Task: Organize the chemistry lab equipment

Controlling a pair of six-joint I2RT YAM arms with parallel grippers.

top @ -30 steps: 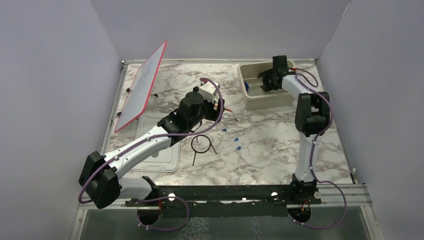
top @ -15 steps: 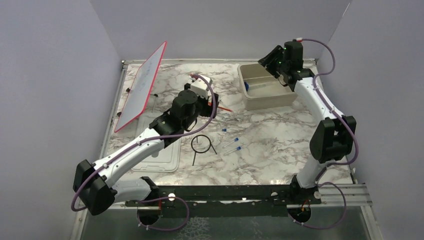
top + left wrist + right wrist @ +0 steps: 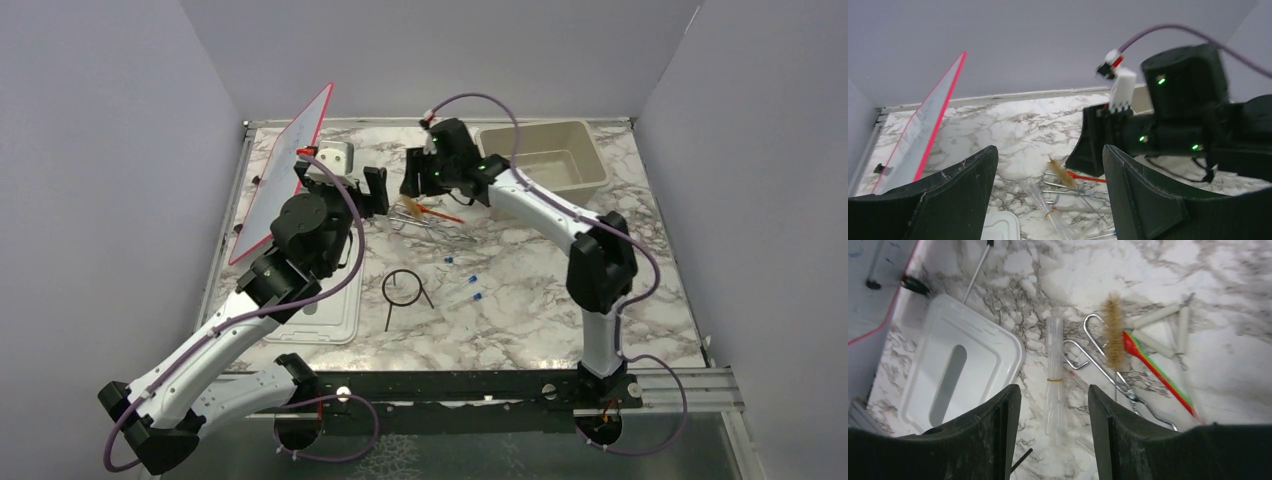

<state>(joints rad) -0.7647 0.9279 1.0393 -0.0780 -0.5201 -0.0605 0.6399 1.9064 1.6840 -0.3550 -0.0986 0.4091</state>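
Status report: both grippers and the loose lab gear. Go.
Left gripper open, empty. Right gripper open above the tube bundle. Tongs, brush, red stick loose beside it. Nothing in the way.

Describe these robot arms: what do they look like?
The left arm and right arm are white tubes with chunky black joints and purple cables looping alongside. The left claw and right claw each have two wide scuffed black fingers. Green lights dot the right wrist.

White links [image 3: 535,207], black joints [image 3: 598,268], purple cables [image 3: 478,98], black fingers [image 3: 1143,200], green lights [image 3: 1161,80]
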